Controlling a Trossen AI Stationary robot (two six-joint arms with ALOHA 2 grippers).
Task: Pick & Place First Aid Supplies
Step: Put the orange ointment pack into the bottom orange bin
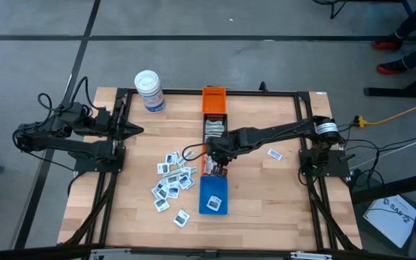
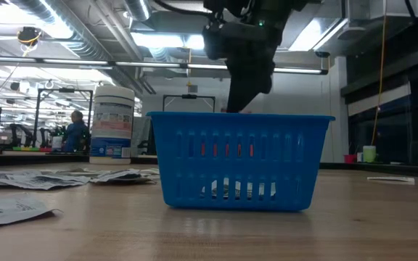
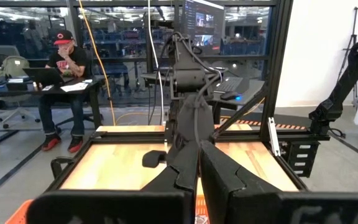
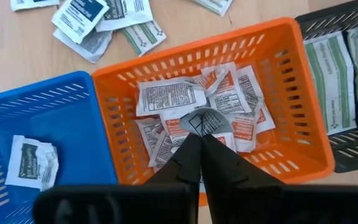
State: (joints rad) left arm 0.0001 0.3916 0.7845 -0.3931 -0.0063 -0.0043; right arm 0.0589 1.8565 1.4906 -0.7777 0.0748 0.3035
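Note:
My right gripper hovers over the middle orange bin, shut on a small white packet. That bin holds several white packets with red and black print. The black bin beside it holds pale green-striped strips. The blue bin holds one packet. Several loose packets lie flat on the table left of the bins, and one lies on the right. In the high view the right gripper is at the table's centre. My left gripper waits shut at the left, clear of everything. My right gripper pinches the small white packet by its near edge between its two fingertips, coming from above and pointing down. The packet is lifted clear above the packets in the orange bin and sticks out past the fingertips, slightly curled.
A white tub with a blue label stands at the far left of the table. A second orange bin stands at the far end of the bin row. In the low view the blue bin stands in front of the right gripper.

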